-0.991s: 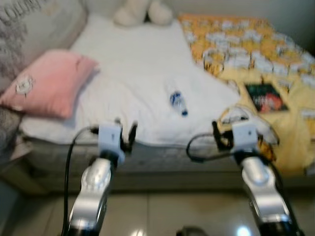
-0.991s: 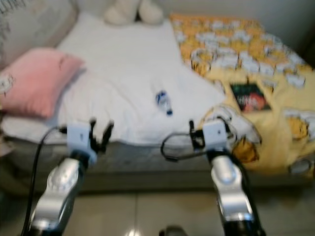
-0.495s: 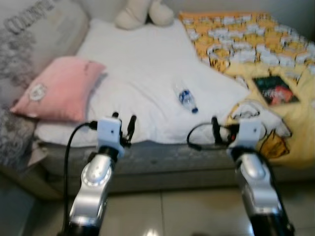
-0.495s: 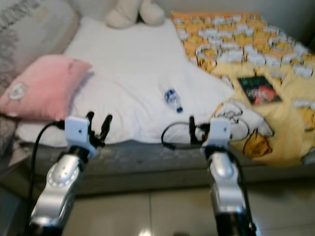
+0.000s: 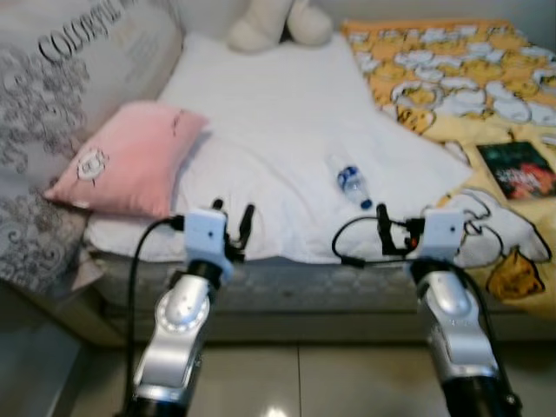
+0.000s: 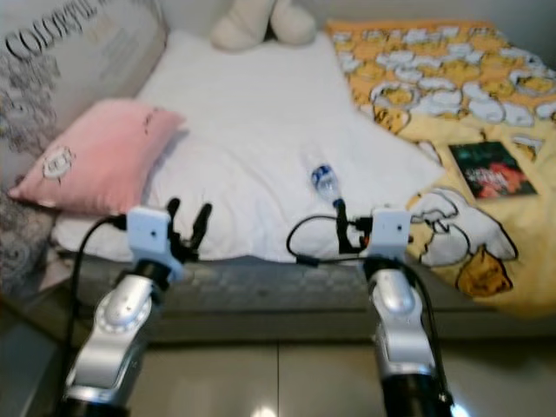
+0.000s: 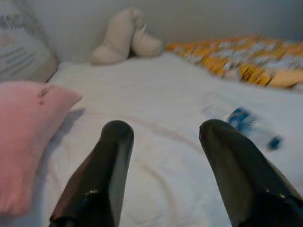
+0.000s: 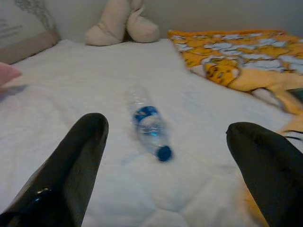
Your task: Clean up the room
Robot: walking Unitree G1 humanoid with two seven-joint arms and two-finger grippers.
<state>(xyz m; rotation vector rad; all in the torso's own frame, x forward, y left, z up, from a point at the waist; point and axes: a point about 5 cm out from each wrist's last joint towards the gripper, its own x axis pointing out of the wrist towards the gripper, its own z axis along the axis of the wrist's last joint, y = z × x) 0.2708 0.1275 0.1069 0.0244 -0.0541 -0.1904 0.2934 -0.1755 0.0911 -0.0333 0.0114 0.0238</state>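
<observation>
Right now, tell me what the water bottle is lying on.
The water bottle lies on its side on the white duvet covering the bed, clear of the pink pillow and the yellow blanket. Whatever is beneath the duvet is covered.

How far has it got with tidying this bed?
Nothing looks tidied yet. The plastic bottle lies on the white duvet, and a book on the yellow blanket. Both grippers, left and right, hover open at the bed's edge, holding nothing.

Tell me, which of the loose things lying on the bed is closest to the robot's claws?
The plastic bottle, lying on its side on the white sheet just beyond the right gripper; the dark book lies farther off on the yellow blanket.
</observation>
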